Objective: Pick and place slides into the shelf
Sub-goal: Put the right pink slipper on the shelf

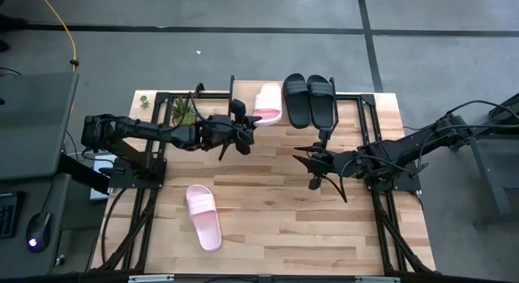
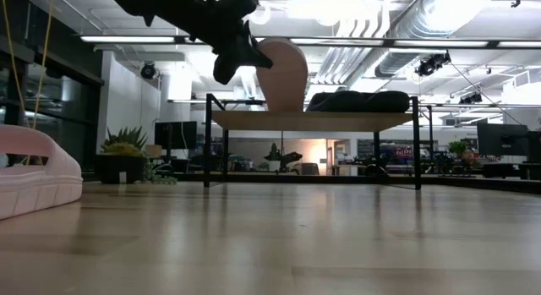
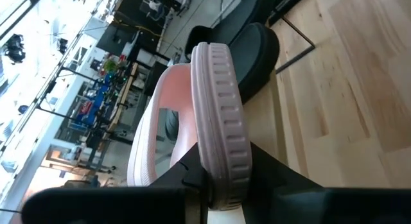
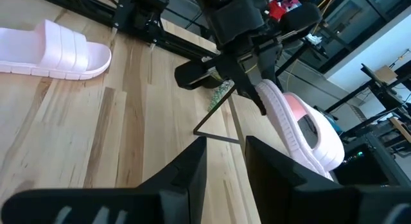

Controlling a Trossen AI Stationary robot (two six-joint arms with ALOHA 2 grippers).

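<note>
The shelf (image 1: 345,113) bears two black slides (image 1: 309,99); left hand (image 1: 243,125) grips a pink slide (image 1: 268,103), right hand (image 1: 318,171) released.

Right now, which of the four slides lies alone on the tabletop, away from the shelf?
The pink slide on the tabletop. The two black slides rest on the shelf, and the left gripper holds the other pink slide there.

Both arms reach inward, your left one at work.

Your left gripper (image 1: 243,129) is stretched out level, raised off the surface, its fingers (image 3: 192,176) clamped on a load. Your right gripper (image 1: 312,163) is raised high near the middle, fingers (image 4: 186,169) parted and holding nothing.
</note>
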